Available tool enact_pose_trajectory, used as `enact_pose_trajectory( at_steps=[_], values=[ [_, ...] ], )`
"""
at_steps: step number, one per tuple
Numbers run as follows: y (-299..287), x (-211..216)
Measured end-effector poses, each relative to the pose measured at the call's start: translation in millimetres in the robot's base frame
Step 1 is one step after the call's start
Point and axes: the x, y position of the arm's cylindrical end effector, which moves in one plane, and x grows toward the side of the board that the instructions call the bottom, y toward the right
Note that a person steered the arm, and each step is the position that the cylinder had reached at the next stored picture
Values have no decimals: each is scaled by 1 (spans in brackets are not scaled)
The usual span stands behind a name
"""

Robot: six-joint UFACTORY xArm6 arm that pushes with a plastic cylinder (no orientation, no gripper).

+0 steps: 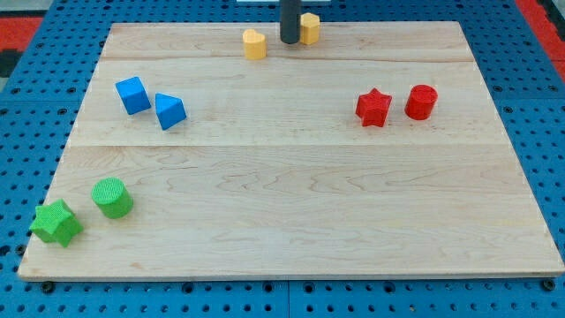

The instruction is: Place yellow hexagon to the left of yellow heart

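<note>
Camera view: my tip (290,41) (tool grips nothing) btwn yellow heart (254,44), yellow hexagon (310,28), nr top edge (177,24).

rod: cut off by the view's top edge, only the lower part shows, down to my tip (290,41)
yellow hexagon (310,28): its left side is hidden behind the rod
wooden board (291,221): the bottom corners come near the view's edge
mat under the board: cut by all edges
</note>
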Motion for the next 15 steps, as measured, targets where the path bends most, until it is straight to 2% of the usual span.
enact_pose_trajectory(
  at_steps=[1, 2, 3, 5, 6, 7, 8, 9, 10, 11, 12, 13, 14, 15],
  values=[
    [30, 42],
    [115, 34],
    [122, -35],
    [49, -36],
    [-40, -24],
    [-134, 8],
    [-112, -13],
    [-133, -35],
    [-203, -13],
    [-214, -1],
    [-214, 27],
    [-215, 7],
    [-191, -7],
    [-191, 18]
  ],
)
